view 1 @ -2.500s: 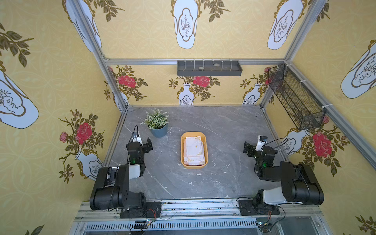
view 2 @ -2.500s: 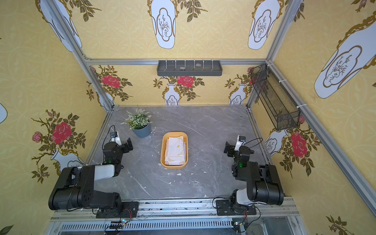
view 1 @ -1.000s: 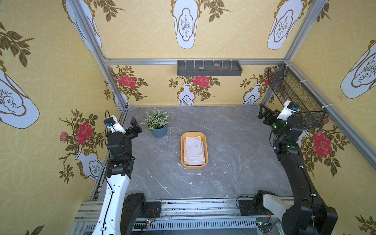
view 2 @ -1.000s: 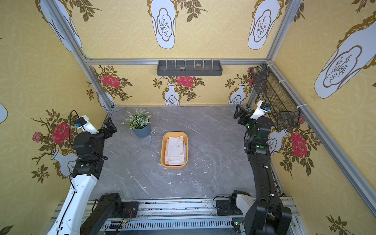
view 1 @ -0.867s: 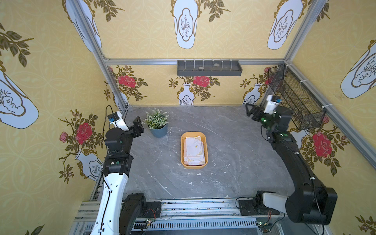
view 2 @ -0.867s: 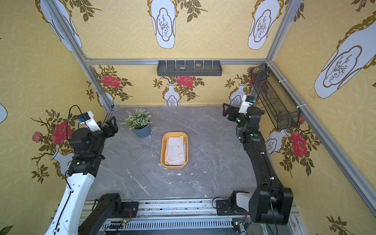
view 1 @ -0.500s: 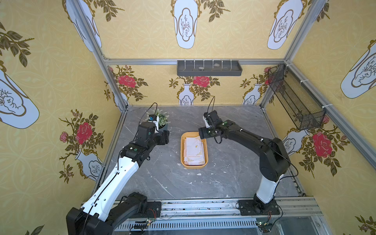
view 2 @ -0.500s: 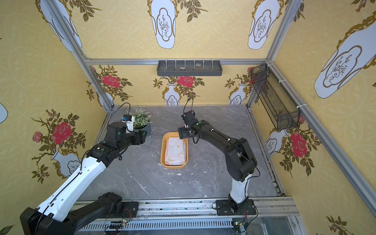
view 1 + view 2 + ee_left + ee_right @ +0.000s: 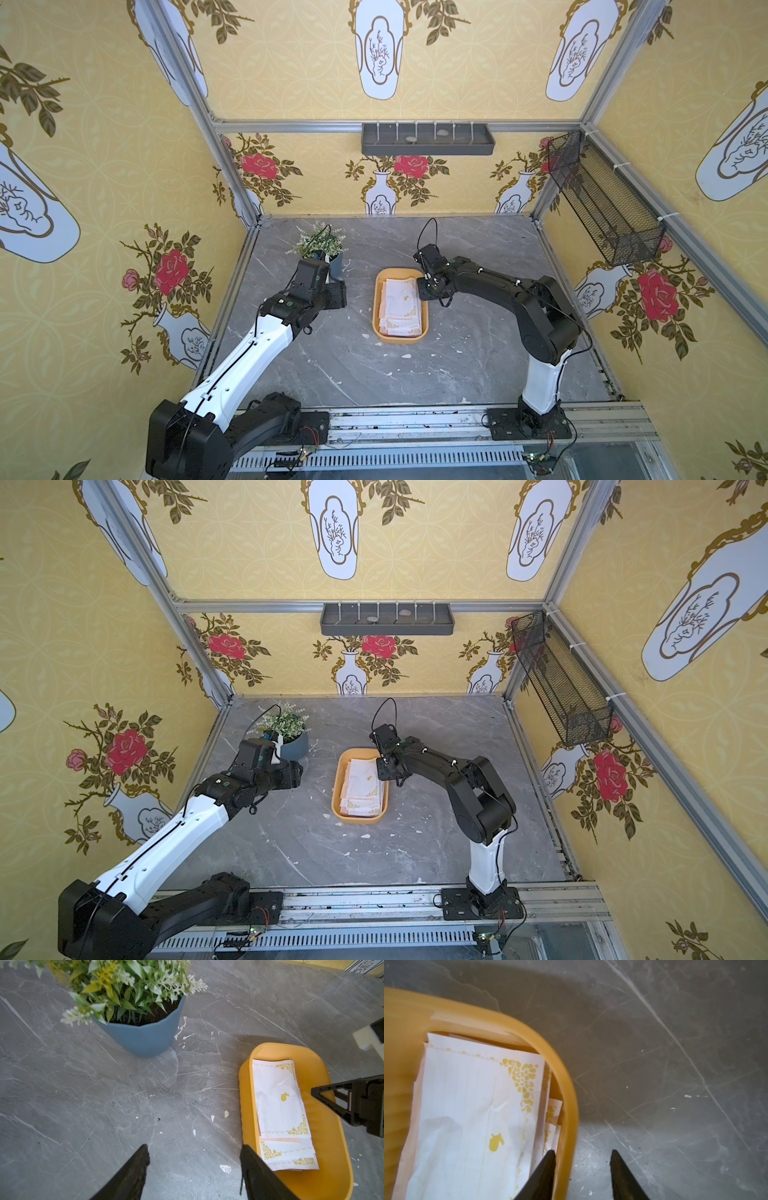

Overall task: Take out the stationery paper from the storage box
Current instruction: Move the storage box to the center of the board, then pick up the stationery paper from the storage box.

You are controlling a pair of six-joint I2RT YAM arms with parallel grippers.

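The mustard-yellow storage box [image 9: 399,340] [image 9: 357,818] lies mid-table in both top views. Stationery paper [image 9: 402,305] [image 9: 363,785], white with gold corner patterns and a peach edge showing, is stacked inside it. My right gripper [image 9: 426,291] [image 9: 582,1152] is low at the box's right side, open. Its jaws straddle the rim [image 9: 566,1093]: one finger is inside beside the paper [image 9: 467,1105], the other outside with a gap to the wall. My left gripper [image 9: 338,293] [image 9: 195,1148] hovers open over bare table, left of the box [image 9: 245,1105], with nothing between its fingers.
A blue pot with a plant [image 9: 322,253] [image 9: 141,1036] stands just behind my left gripper. A dark grey shelf [image 9: 428,141] hangs on the back wall, a black mesh basket [image 9: 606,208] on the right wall. Small white scraps [image 9: 405,356] lie before the box.
Both arms swung in from the side walls toward the box. The right gripper dropped onto the box's right rim and narrowed its jaws. The left gripper narrowed a little.
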